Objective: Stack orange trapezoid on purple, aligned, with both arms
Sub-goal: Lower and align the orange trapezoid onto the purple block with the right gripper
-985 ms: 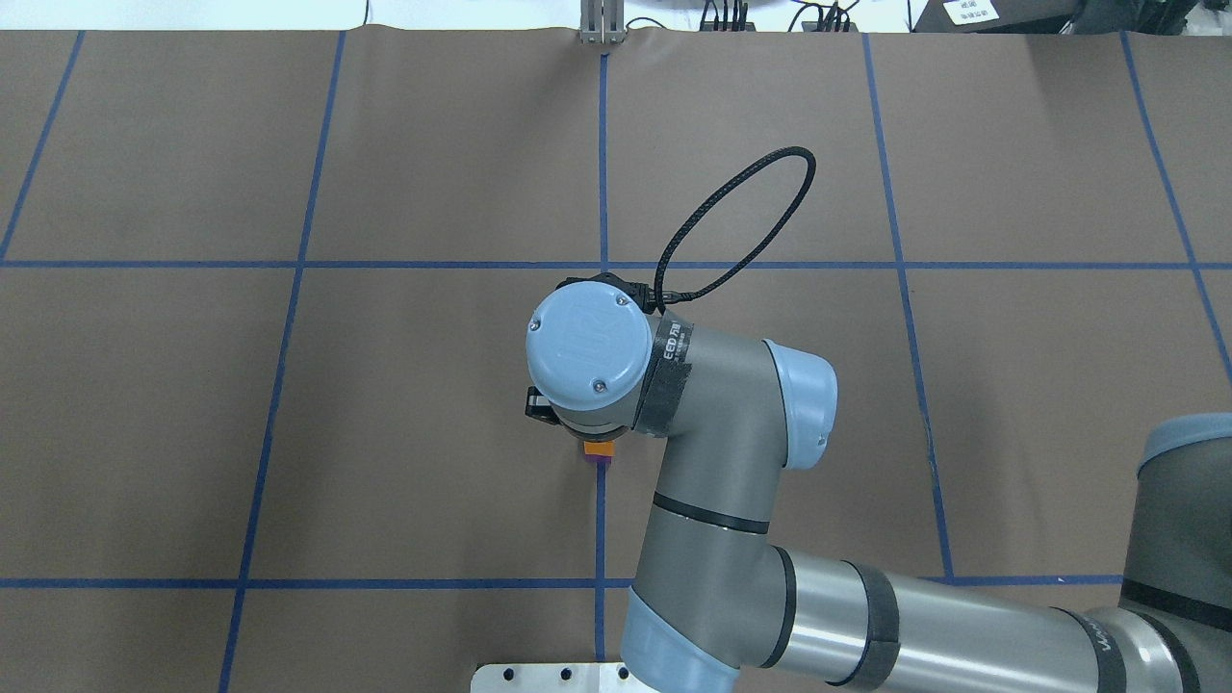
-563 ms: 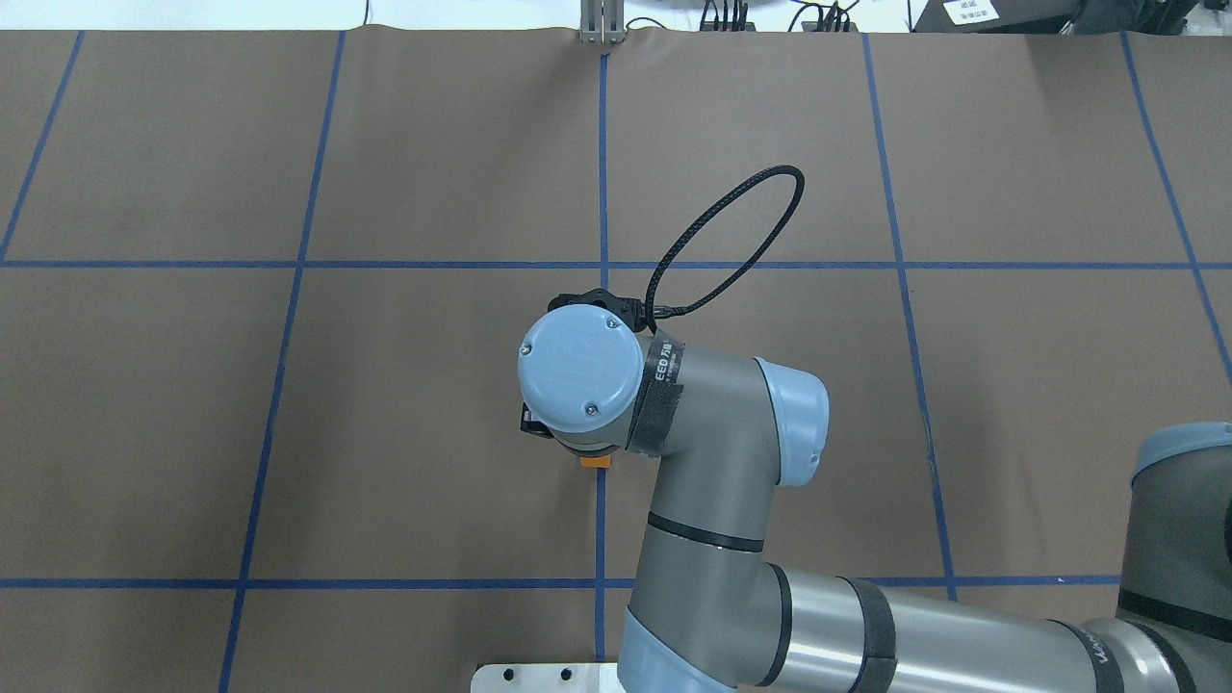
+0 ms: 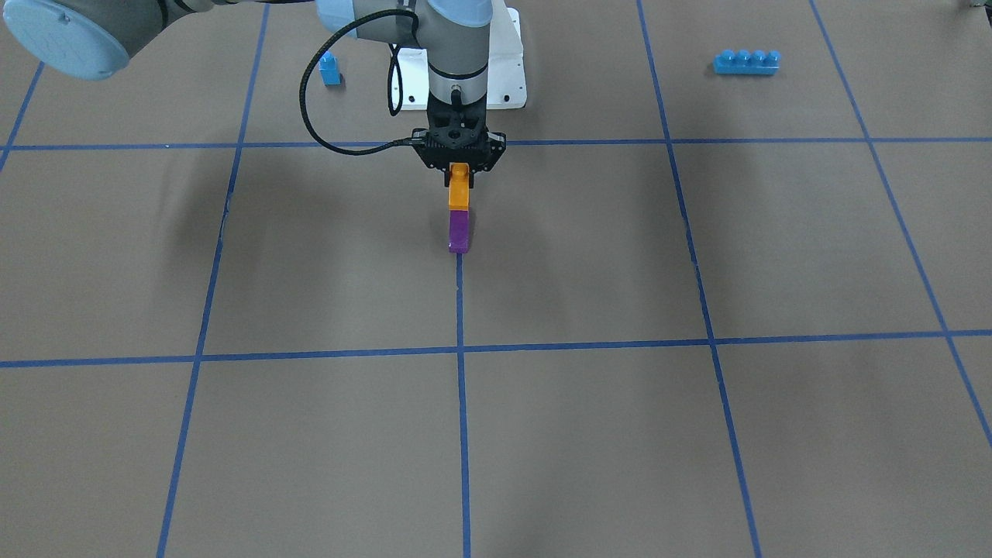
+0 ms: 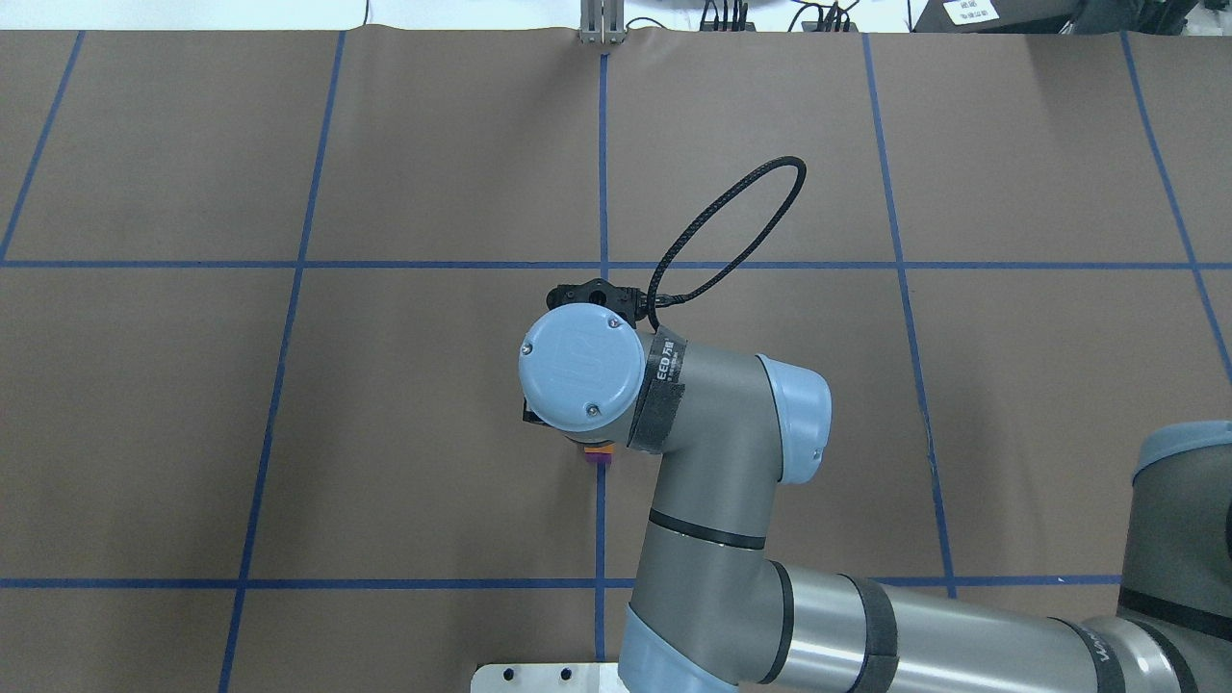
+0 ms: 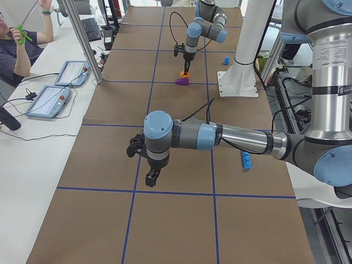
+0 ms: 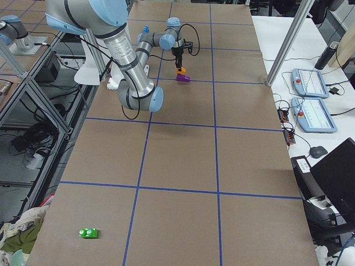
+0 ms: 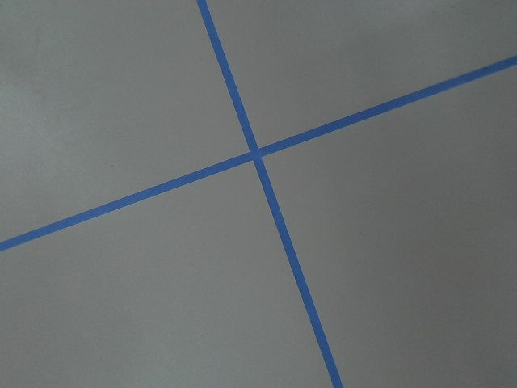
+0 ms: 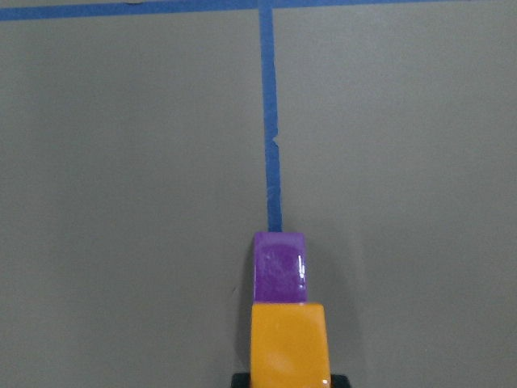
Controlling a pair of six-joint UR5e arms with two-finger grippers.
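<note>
**A:** What do we see between the jaws?

**B:** The right gripper (image 3: pixel 459 178) points straight down, its jaws clenched on the upper part of the one orange trapezoid (image 3: pixel 459 195).

**A:** And what is under it?

**B:** The one purple brick (image 3: pixel 459 231) is directly below, standing on the table (image 3: pixel 620 271) over a blue tape line (image 3: pixel 460 310). The wrist view shows the two in line. We cannot tell whether the orange piece is seated or just above.

**A:** How many arms do we count?

**B:** Two. The right arm (image 4: pixel 712 462) reaches to the middle of the table. The left arm (image 5: pixel 242 140) stretches out over the robot's left part of the table, well apart from the bricks.

**A:** What about the left gripper (image 5: pixel 151 179)?

**B:** It hangs over bare table beside a tape line. Only the side view shows it, so we cannot tell whether its jaws are apart or together.

**A:** What else do we count?

**B:** One blue single-stud brick (image 3: pixel 330 68) lies near the white base plate (image 3: pixel 511 77) on the robot's right. One long blue four-stud brick (image 3: pixel 746 61) lies well off on its left. One green piece (image 6: pixel 88 233) lies at the table's far right end.

**A:** And beyond the table?

**B:** On the side bench we see a control panel (image 5: pixel 70 72) and a second control panel (image 5: pixel 48 100). One person (image 5: pixel 14 49) sits there.
</note>
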